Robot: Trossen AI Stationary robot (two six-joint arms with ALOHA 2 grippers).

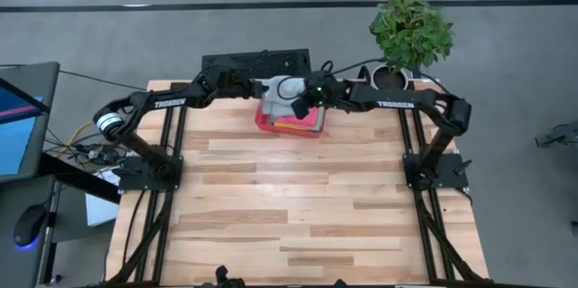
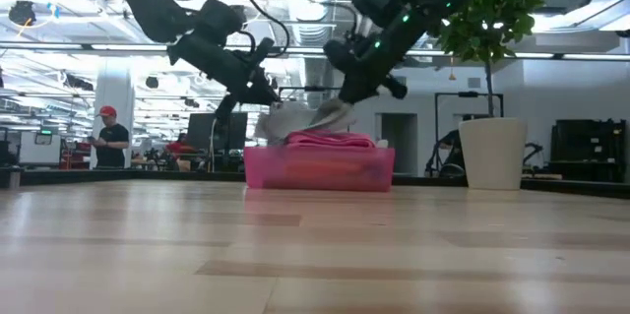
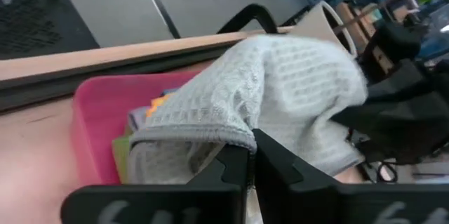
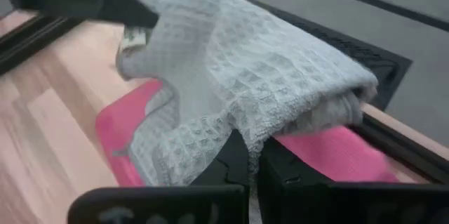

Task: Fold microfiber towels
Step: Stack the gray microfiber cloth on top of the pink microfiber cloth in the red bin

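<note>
Both tools meet over the red tray (image 1: 291, 122) at the far edge of the bench (image 1: 289, 207), each clenched on the same grey towel (image 1: 284, 88). From above, the left tool (image 1: 259, 88) comes in from the left and the right tool (image 1: 303, 96) from the right, and the towel shows only as a pale bunch between them, its long axis running left to right across the tray.

The low view adds height: the grey towel (image 2: 295, 117) hangs lifted just over the tray (image 2: 318, 170), sagging between the left tool (image 2: 267, 98) and the right tool (image 2: 343, 96), with a pink towel (image 2: 331, 140) mounded above the tray rim beneath it. That view also shows a potted plant (image 2: 492, 107) at the right and a person in a red cap (image 2: 108, 137) far back in the room.

The left wrist view shows the left tool (image 3: 251, 155) pinching a hemmed edge of the grey towel (image 3: 280, 90), the waffle weave clear, and slivers of green and orange cloth (image 3: 151, 108) inside the tray (image 3: 95, 122). The right wrist view shows the right tool (image 4: 249, 155) gripping a folded bunch of the grey towel (image 4: 238, 62), which drapes toward the left tool's dark finger (image 4: 105, 3), with the tray (image 4: 119, 129) under it and the pink towel (image 4: 330, 150) beside it
</note>
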